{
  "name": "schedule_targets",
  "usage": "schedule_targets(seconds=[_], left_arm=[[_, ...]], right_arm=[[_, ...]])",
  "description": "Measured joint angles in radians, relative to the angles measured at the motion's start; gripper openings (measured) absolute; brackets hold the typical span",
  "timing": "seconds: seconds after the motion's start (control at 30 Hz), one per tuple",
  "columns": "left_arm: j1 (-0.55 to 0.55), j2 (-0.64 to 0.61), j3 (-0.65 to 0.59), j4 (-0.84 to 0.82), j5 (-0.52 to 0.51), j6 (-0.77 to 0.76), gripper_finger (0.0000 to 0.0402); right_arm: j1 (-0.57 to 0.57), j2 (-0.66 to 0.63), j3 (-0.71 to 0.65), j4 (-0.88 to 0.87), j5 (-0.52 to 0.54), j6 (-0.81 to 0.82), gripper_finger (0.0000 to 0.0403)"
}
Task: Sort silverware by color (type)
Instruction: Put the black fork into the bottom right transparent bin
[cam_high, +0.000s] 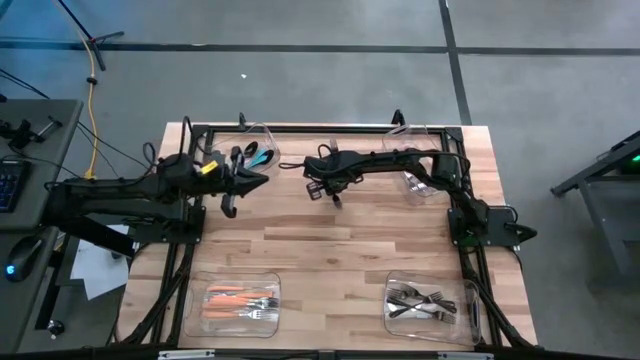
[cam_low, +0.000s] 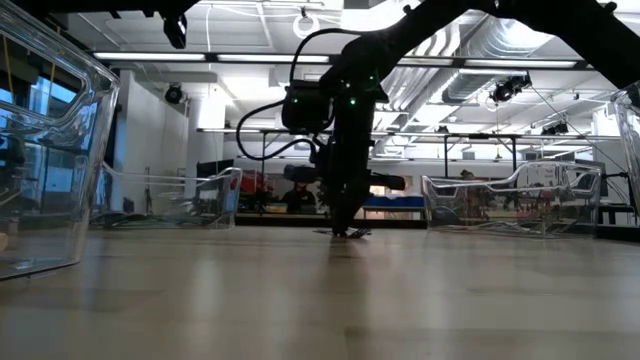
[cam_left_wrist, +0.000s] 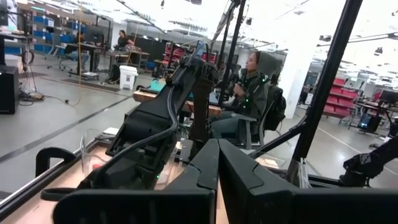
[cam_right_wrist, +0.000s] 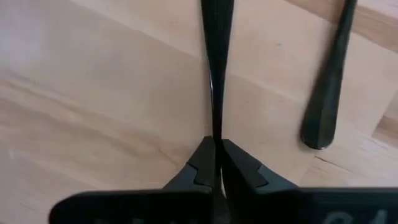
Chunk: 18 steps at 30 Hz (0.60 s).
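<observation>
My right gripper (cam_high: 336, 198) points down at the table's middle, toward the far side, shut on a black piece of silverware (cam_right_wrist: 215, 68) that lies on the wood. A second black piece (cam_right_wrist: 323, 106) lies beside it, flat on the table. In the low view the right gripper's tips (cam_low: 350, 232) reach the tabletop. My left gripper (cam_high: 262, 181) hangs above the table's far left, shut and holding nothing, its fingers (cam_left_wrist: 217, 155) pointing level. My right gripper pinches the black piece's thin shaft (cam_right_wrist: 216, 132) between its two fingers, one on each long side. The fingers come from above, pointing steeply down. The piece lies flat on the table and runs on past the fingertips.
Clear bins stand at the table's corners: one with orange-handled silverware (cam_high: 240, 303) near left, one with black forks (cam_high: 428, 303) near right, one with teal-handled pieces (cam_high: 257, 153) far left, one (cam_high: 415, 165) far right. Bare wood lies between them. People sit beyond the table.
</observation>
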Motion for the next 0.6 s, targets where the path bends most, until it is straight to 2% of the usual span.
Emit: schedule_targets(seconds=[0.2,0.37,0.5,0.6], left_arm=[[0.001,-0.018,0.000,-0.009,-0.005,0.047,0.0000],[0.002,-0.016,0.000,-0.010,-0.017,0.060,0.0000],[0.002,-0.012,0.000,-0.022,-0.016,0.062,0.0000],[0.002,-0.010,0.000,-0.035,-0.016,0.077,0.0000]], right_arm=[[0.007,-0.033,0.002,-0.032,-0.071,-0.091,0.0002],[0.018,-0.131,-0.013,-0.030,-0.098,-0.232,0.0001],[0.046,-0.231,-0.085,-0.031,-0.090,-0.267,0.0001],[0.064,-0.339,-0.210,0.015,-0.083,-0.260,0.0001]])
